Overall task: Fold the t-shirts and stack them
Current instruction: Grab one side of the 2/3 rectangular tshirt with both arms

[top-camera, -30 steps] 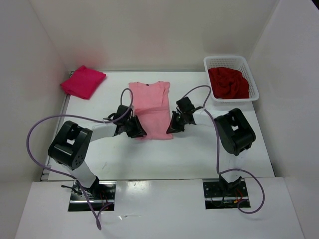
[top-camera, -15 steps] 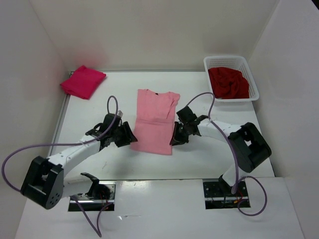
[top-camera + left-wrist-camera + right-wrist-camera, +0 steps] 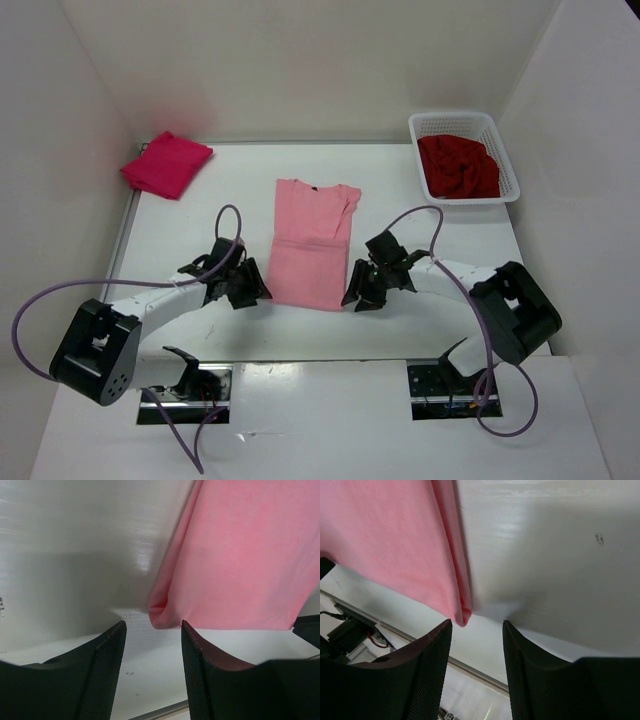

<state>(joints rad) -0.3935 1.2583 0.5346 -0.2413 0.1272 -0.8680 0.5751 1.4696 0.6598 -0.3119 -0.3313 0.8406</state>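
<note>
The light pink t-shirt point(image 3: 312, 245) lies flat mid-table, sides folded in, collar toward the far side. My left gripper point(image 3: 252, 288) is open at its near left corner; in the left wrist view the pink shirt point(image 3: 240, 555) ends just beyond the left gripper point(image 3: 152, 636), nothing between the fingers. My right gripper point(image 3: 358, 290) is open at the near right corner; in the right wrist view the pink hem point(image 3: 385, 540) stops just ahead of the right gripper point(image 3: 476, 629). A folded crimson-magenta t-shirt point(image 3: 167, 163) lies at the far left. A dark red t-shirt point(image 3: 458, 167) is bunched in the basket.
A white lattice basket point(image 3: 465, 120) stands at the far right corner. White walls close in the table on three sides. Purple cables loop off both arms. The arm bases sit at the near edge.
Both grippers let go of the pink shirt's near corners and opened, drawing back toward the near edge. The shirt came to rest flat, a little nearer and to the right.
</note>
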